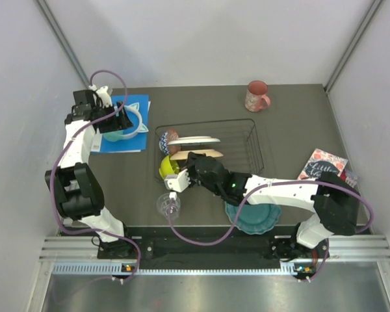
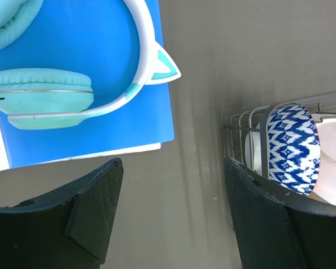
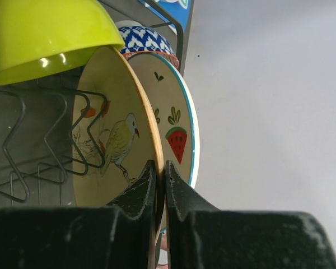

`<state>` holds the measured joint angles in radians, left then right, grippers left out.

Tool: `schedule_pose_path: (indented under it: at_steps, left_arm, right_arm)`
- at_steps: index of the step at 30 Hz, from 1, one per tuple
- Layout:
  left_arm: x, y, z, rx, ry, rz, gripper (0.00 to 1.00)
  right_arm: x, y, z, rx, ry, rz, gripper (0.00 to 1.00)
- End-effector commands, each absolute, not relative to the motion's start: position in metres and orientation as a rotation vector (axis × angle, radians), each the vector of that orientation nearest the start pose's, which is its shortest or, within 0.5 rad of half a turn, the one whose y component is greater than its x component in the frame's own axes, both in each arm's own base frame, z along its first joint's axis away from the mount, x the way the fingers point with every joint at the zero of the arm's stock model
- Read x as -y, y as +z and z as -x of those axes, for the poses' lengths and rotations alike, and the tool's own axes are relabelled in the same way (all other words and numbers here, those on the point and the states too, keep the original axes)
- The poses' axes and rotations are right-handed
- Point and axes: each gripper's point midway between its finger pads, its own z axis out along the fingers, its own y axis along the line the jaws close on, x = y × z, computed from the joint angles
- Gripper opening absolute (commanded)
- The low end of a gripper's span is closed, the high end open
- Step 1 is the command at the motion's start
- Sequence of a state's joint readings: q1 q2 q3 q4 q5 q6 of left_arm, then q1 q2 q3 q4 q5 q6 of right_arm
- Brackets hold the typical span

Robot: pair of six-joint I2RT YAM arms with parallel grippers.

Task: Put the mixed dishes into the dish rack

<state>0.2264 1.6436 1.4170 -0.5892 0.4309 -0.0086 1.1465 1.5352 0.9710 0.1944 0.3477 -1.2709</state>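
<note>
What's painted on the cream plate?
The cream plate shows a yellowish bird, orange blossoms; clearest in right wrist view.

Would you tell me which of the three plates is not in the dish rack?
The teal scalloped plate: it lies flat on the table under the right arm; the cream plate and white plate stand on edge in the rack.

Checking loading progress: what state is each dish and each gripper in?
Cream plate: on edge in rack, rim gripped.
White plate: on edge in rack.
Patterned bowl: on its side in rack.
Lime bowl: on its side in rack.
Teal plate: flat on table.
Mug: upright on table.
Glass: upright on table.
Left gripper: open, empty.
Right gripper: shut on cream plate's rim.
</note>
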Motion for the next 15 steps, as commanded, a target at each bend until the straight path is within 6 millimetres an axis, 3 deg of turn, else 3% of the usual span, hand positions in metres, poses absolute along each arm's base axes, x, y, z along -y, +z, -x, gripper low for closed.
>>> schedule_pose_path:
  at_steps: [1, 3, 7, 9, 15]
  left_arm:
    - [-0.024, 0.191, -0.431, -2.278, -0.421, 0.053, 0.77]
    - [-0.023, 0.191, -0.431, -2.278, -0.422, 0.051, 0.77]
    - [-0.022, 0.193, -0.432, -2.274, -0.430, 0.047, 0.77]
    - [-0.022, 0.195, -0.432, -2.270, -0.434, 0.043, 0.77]
    - [-0.021, 0.199, -0.432, -2.265, -0.437, 0.041, 0.77]
  right_arm:
    - [-0.383, 0.281, -0.292, -0.874, -0.441, 1.453, 0.07]
    - [-0.379, 0.282, -0.294, -0.898, -0.456, 1.432, 0.26]
    - [-0.368, 0.295, -0.295, -0.923, -0.474, 1.362, 0.47]
    - [-0.362, 0.300, -0.295, -0.950, -0.468, 1.321, 0.70]
    - [-0.338, 0.327, -0.290, -1.067, -0.495, 1.214, 0.96]
